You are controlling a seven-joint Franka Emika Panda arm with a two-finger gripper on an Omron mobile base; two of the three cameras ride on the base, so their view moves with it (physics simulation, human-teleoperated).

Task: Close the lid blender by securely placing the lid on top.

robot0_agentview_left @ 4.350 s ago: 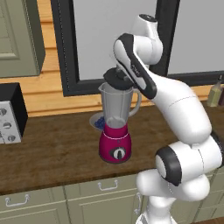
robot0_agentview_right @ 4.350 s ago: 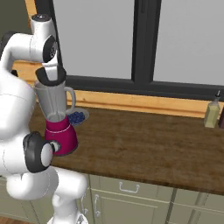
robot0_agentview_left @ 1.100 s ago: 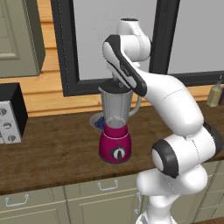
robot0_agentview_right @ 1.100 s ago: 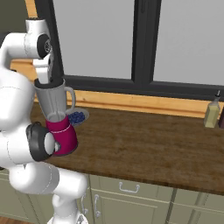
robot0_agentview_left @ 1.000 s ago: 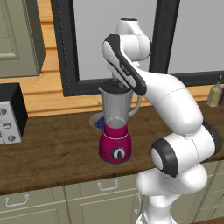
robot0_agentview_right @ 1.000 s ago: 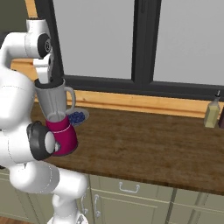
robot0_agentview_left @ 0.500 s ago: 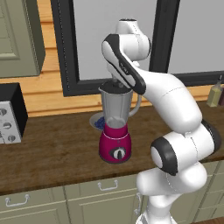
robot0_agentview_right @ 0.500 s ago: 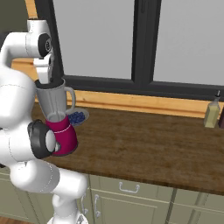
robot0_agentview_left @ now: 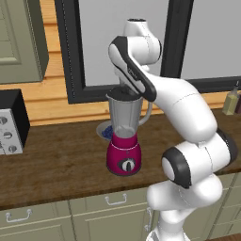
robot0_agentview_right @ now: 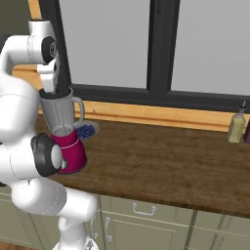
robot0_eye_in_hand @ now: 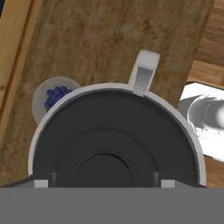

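Hand view: lid (robot0_eye_in_hand: 113,144) seated on blender (robot0_eye_in_hand: 144,76)

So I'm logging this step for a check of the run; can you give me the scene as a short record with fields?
lid: black, on the jar rim, looks centred
blender: magenta base, clear jar, upright on the wooden counter
tool: right above the lid; grip state cannot be told
bowl: holds blueberries, on the counter behind the blender
bottle: at the far right by the window
appliance: boxy, black and grey, at the left edge
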